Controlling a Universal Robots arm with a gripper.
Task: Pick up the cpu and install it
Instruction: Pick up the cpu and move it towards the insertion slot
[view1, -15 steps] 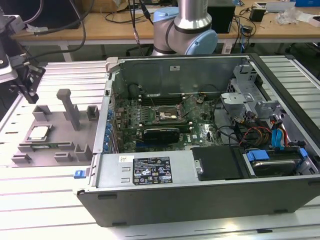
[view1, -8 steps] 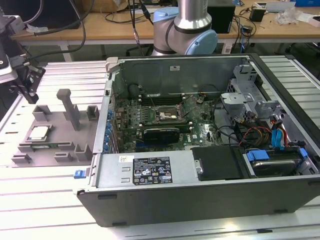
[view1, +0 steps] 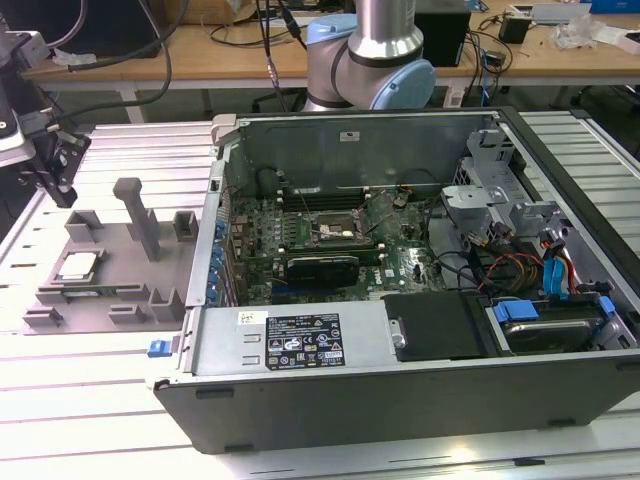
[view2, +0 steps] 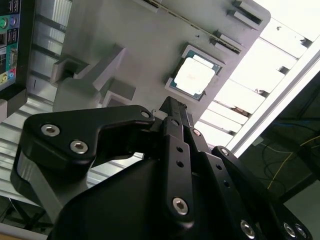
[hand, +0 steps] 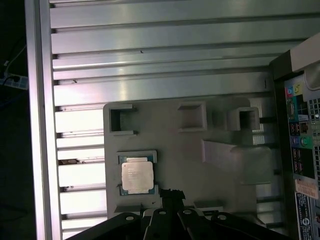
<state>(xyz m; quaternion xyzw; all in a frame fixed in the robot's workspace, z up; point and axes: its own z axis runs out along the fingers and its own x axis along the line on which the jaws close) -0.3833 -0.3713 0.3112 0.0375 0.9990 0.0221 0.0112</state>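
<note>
Second wrist view shows the cpu (view2: 194, 76) lying flat, silver top up, in a square pocket of the grey fixture plate (view2: 125, 30). The gripper (view2: 170, 103) hangs above the plate near this pocket, apart from the cpu, and its jaws look pressed together with nothing between them. In the exterior view the plate lies on the slatted metal tabletop (view1: 100, 400), at the exterior view's left of the open computer case (view1: 400, 385), just beside its wall. The motherboard (view1: 300, 225) lies inside the case, well apart from the cpu.
</note>
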